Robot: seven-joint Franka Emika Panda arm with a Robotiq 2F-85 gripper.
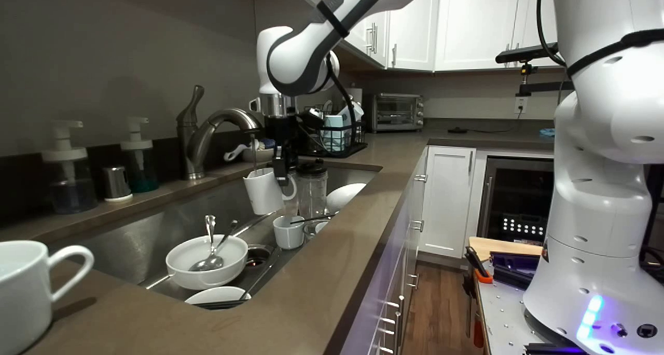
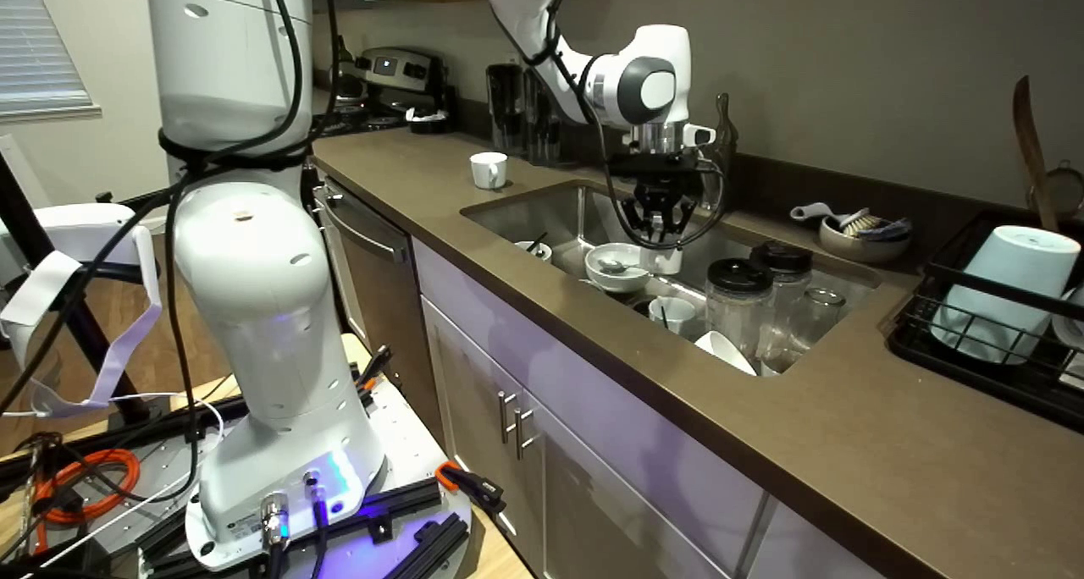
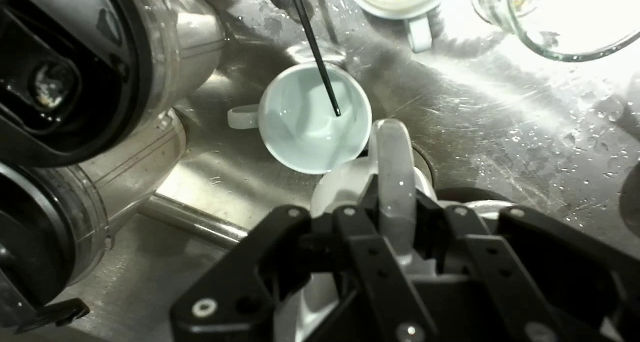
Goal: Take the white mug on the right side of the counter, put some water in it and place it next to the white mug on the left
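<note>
Pincer (image 3: 396,198) clamps the white mug (image 1: 263,193) by its handle (image 3: 395,154) under the faucet (image 1: 205,135), clear of the sink's (image 1: 129,256) edges.

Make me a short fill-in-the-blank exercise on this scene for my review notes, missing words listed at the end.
1. Under a thin stream from the faucet, the gripper holds a white mug by its ____.
2. The two tall clear containers in the sink have ____ lids.
3. A metal spoon rests in a white ____ in the sink.
4. Another white mug stands beside the sink, on the ____.

Missing words: handle; black; bowl; counter.
</note>
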